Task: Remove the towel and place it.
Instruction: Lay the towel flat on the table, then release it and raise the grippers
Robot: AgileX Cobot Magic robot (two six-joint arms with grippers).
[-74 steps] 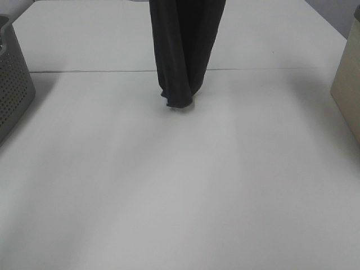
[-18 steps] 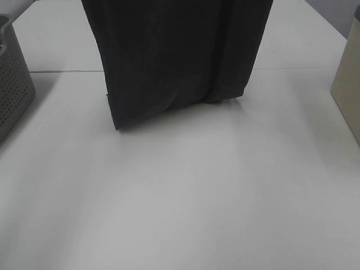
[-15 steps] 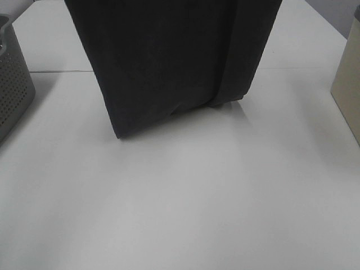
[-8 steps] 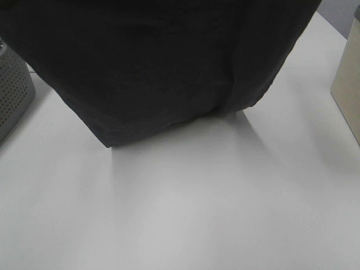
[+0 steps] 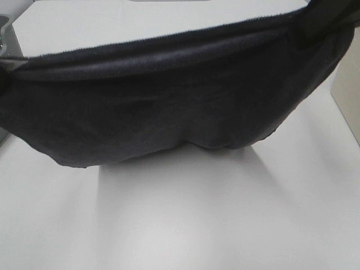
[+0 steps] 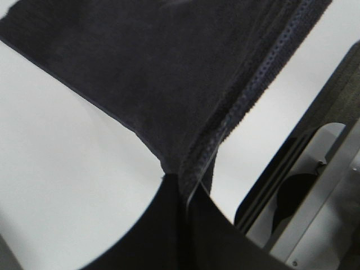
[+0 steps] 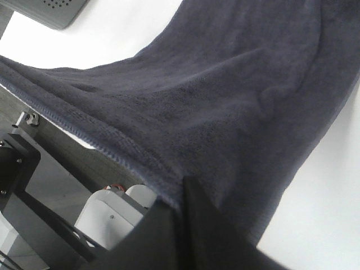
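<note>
1. The towel point(image 5: 169, 112) is off the table point(image 5: 185, 225), spread wide across the exterior view from the left edge to the upper right corner. Its top hem is pulled fairly taut and the middle sags in a belly.
2. The towel's lower edge hangs low over the centre of the table, with a shadow under it. Cannot tell if it touches.
3. The left gripper point(image 6: 181, 183) has its jaws closed on the towel's stitched hem at a corner, and the cloth fans out from the pinch.
4. The right gripper point(image 7: 183, 185) is likewise clamped onto the hemmed edge, and the towel drapes away from it in broad folds.
5. A sliver of the grey basket point(image 5: 4, 34) shows at the far left of the exterior view, mostly hidden behind the towel. A beige box point(image 5: 350, 107) sits at the right edge.
6. Handling judgement: soft terry with no stiffness, so it sags and folds wherever it is unsupported. It is light enough for two corner pinches, though the bulk swings and drags. It is not fragile, and the grippy nap makes a slip unlikely.
7. Best hold is judged to be the top corners on the thicker hem, as held now. Keeping the hands well apart should let it lay down flat without bunching.
8. Risk: the sagging middle lands first and wrinkles, or the cloth catches on the basket.
9. Writing: no brand, label or tag is readable on the towel, basket or box in any view.
</note>
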